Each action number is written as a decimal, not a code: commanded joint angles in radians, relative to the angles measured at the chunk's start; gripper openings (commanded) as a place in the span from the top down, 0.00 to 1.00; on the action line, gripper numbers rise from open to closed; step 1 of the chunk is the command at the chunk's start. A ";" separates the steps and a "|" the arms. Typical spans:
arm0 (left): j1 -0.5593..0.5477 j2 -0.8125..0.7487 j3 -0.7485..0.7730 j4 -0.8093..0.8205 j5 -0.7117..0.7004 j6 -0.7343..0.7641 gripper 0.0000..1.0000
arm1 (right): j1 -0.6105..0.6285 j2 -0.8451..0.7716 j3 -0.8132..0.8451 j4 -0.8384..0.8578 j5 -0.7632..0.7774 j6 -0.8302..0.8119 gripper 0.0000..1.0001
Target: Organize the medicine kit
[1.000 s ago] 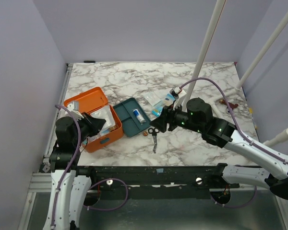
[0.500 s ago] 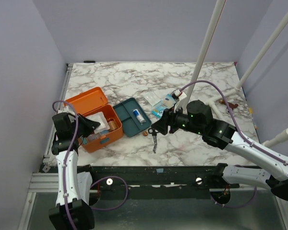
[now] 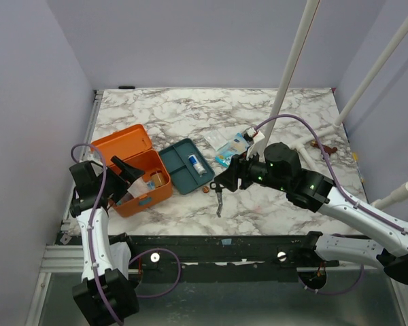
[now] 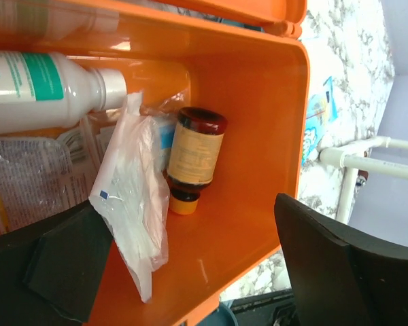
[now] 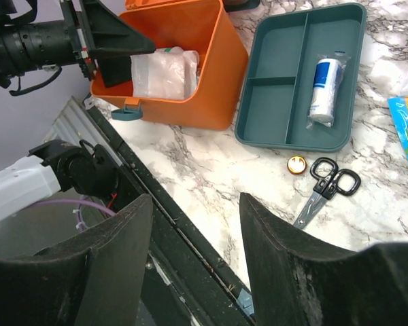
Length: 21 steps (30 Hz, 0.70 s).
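The medicine kit is an orange box with its lid swung open, at the left of the table. My left gripper stands open just above its inside, holding nothing. In the box lie a brown bottle, a white bottle with a teal label and a clear plastic pouch that hangs beside the left finger. My right gripper hovers open and empty over the middle of the table, near the black scissors.
A dark teal tray lies right of the kit with a wrapped blue-and-white tube in it. A small orange cap sits by the scissors. Blue and white packets lie behind the right arm. White poles rise at the back right.
My left gripper has drawn back toward the box's near-left side and opened wide; the pouch now rests in the kit. The right arm has hardly moved.
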 commanded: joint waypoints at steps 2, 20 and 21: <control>0.005 -0.034 0.094 -0.184 -0.095 0.020 0.02 | 0.005 0.014 0.010 -0.008 0.031 -0.024 0.42; 0.001 -0.125 0.285 -0.395 -0.154 0.117 0.01 | 0.005 0.169 0.100 -0.049 0.204 -0.035 0.42; -0.006 -0.118 0.285 -0.388 -0.135 0.121 0.02 | 0.005 0.192 0.110 -0.063 0.235 -0.037 0.42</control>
